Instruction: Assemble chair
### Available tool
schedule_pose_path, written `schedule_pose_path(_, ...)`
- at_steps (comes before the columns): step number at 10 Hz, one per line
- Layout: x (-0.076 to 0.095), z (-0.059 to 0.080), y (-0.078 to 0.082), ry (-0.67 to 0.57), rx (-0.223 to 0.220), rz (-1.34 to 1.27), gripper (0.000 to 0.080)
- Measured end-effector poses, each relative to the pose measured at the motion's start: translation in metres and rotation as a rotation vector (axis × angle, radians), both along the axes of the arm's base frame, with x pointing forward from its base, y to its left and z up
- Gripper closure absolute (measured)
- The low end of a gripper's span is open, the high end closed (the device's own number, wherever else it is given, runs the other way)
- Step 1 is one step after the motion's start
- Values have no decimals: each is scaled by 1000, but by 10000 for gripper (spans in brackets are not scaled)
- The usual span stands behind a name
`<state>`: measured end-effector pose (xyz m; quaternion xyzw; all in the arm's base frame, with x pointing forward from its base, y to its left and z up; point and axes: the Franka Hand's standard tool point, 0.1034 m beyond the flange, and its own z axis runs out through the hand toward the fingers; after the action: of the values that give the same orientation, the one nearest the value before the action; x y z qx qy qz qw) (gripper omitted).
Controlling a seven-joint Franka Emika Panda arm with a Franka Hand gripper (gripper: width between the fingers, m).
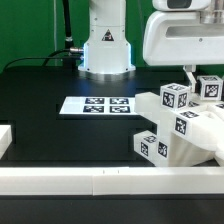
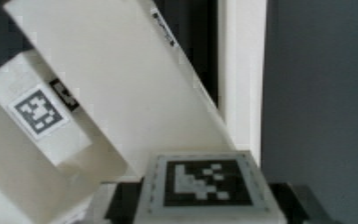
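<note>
A black table [image 1: 60,85] filled most of the exterior view. A flat white marker board [image 1: 97,105] lay on it near the middle, showing two rows of black-and-white square tags. Long plain white rails [image 1: 110,180] ran along the table's near edge, and a short white rail end [image 1: 5,141] sat at the exterior view's left. A green wall [image 1: 30,30] stood behind.

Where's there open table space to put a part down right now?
Free: the black tabletop left of the flat white marker board in the exterior view, and the strip between that board and the long white front rail. Crowded: the right side, where the chunky white tagged chair parts cluster.
</note>
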<state>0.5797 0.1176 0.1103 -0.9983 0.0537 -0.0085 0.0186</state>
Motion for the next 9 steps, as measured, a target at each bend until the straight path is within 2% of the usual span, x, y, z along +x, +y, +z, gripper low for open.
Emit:
schedule_pose_path(6,1,0,4,41,60,-721,532)
schedule_pose_path(8,1,0,4,45,64,-761,532)
schedule_pose_path(9,1,0,4,44,64,-740,481)
